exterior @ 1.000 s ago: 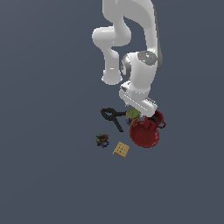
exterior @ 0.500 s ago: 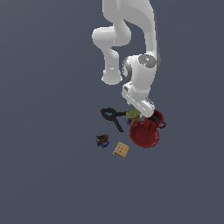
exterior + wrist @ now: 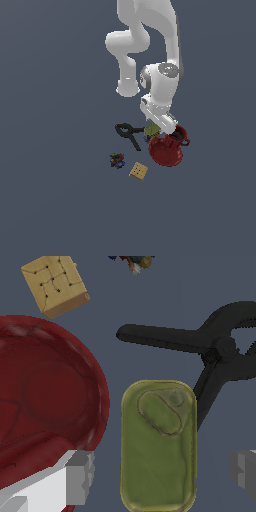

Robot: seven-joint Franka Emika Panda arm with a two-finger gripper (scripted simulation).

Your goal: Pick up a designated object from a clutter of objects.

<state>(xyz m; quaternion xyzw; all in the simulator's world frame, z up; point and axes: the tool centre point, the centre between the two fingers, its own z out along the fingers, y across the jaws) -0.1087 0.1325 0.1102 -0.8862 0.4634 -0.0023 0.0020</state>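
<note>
Claw [image 3: 159,131] hangs low over the clutter in the exterior view, directly above the tin [image 3: 151,131], which lies on the tabletop [image 3: 60,200] between the black clamp [image 3: 128,135] on the exterior view's left and the red bowl [image 3: 165,151] on its right. A wooden block lies apart, nearer the camera.

From the wrist view, the claw [image 3: 162,473] is released: its two fingers [image 3: 80,476] stand one on each side of the tin [image 3: 158,443], not touching it. The tin lies flat, yellow-green top up, and its long axis runs across the line between the fingers, so they face its long sides. I judge this the approach step; next the arm should descend, then clench without bumping the bowl [image 3: 45,396] or clamp [image 3: 210,351].
</note>
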